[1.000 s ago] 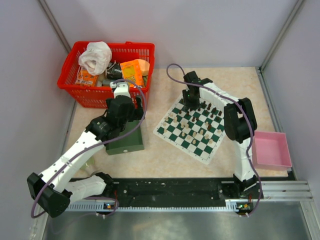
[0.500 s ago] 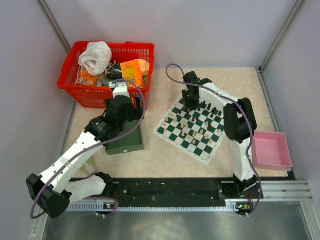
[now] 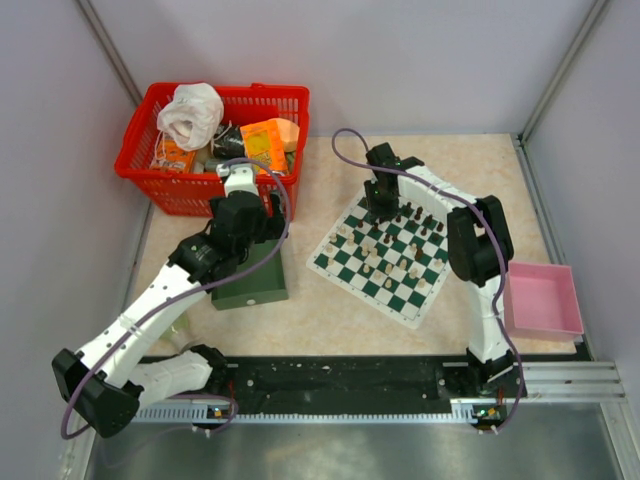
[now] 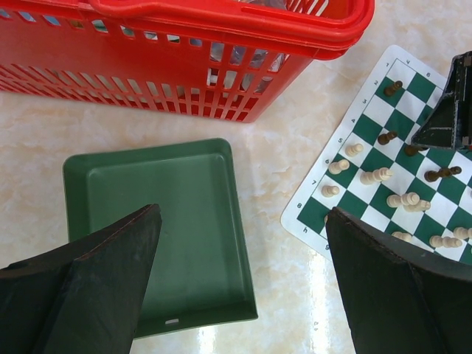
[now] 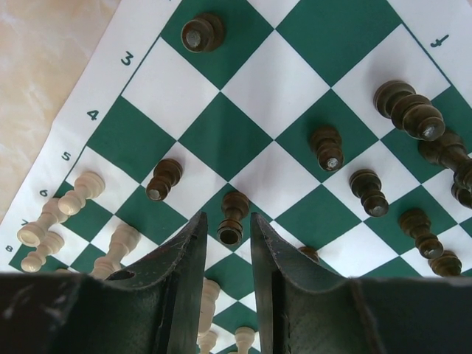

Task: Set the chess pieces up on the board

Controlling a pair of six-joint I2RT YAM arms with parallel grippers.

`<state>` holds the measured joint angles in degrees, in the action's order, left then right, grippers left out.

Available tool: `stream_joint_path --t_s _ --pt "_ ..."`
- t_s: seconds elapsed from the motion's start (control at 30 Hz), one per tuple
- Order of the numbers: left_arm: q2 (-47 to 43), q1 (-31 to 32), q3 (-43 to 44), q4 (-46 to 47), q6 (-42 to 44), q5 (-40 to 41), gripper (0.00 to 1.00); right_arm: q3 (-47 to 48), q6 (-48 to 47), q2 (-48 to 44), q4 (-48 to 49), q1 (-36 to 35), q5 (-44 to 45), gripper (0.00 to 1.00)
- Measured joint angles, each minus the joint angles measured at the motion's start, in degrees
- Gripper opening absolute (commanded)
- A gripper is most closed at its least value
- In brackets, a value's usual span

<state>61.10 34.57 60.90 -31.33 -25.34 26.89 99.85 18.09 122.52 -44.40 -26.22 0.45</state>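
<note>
Seen from above, a beige marble-patterned table (image 3: 320, 320) sits inside pale walls. The board (image 3: 400, 298), a green and white checked mat with a white border, lies right of centre and is turned like a diamond. Chess pieces stand scattered over its squares: the cream pieces (image 4: 376, 175) mostly on the side towards the left arm, the dark pieces (image 5: 409, 110) mostly towards the far right side.

The right gripper (image 5: 227, 217) hangs over the far corner of the board. Its jaws are drawn in to a narrow gap, and the head of a dark pawn (image 5: 234, 206) sits between the fingertips. The pictures do not show whether the pads press on the pawn or merely flank it.

The left gripper (image 4: 243, 215) is spread as wide as it goes and grasps nothing. It hovers over a plain dark green tray (image 4: 162, 221), which lies left of the board and just in front of a red basket (image 4: 184, 29) filled with mixed items. A pink tray (image 3: 545, 300) sits at the table's right edge.
</note>
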Motion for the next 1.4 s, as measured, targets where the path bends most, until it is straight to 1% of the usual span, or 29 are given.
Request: stream_joint_path --t_s 0.27,0.33,0.5,0.53,0.7,0.77,1.0,1.1,1.27,1.4 --pt "-0.26 0.00 0.00 0.04 0.00 0.00 0.99 0.00 0.00 0.02 -0.39 -0.04 0.17 0.29" --pt "-0.26 0.00 0.00 0.02 0.00 0.00 0.99 -0.02 0.00 0.02 -0.59 -0.04 0.17 0.24" --pt "-0.28 -0.04 0.00 0.02 0.00 -0.02 0.99 -0.02 -0.07 0.02 -0.72 -0.04 0.17 0.24" --pt "-0.33 -0.04 0.00 0.02 0.00 0.00 0.99 -0.02 -0.04 0.02 -0.74 -0.04 0.17 0.20" --pt "-0.74 -0.11 -0.04 0.04 0.00 0.02 0.99 -0.02 -0.11 0.02 -1.09 -0.04 0.15 0.18" --pt "-0.85 -0.11 -0.11 0.02 0.00 0.02 0.99 -0.02 -0.11 0.02 -1.11 -0.04 0.17 0.15" --pt "-1.01 -0.26 -0.28 0.04 0.00 0.04 0.99 0.52 -0.09 0.02 -1.79 -0.04 0.42 0.15" --pt "-1.01 -0.33 -0.28 0.04 0.00 0.04 0.99 2.23 -0.07 0.02 -2.58 -0.07 0.72 0.15" --pt "-1.01 -0.42 -0.31 0.04 0.00 0.20 0.99 7.69 -0.09 0.02 -3.74 -0.17 1.68 0.15" --pt "-1.09 -0.55 -0.31 0.04 0.04 0.33 0.99 14.49 -0.09 1.14 -4.92 -0.11 2.86 0.15"
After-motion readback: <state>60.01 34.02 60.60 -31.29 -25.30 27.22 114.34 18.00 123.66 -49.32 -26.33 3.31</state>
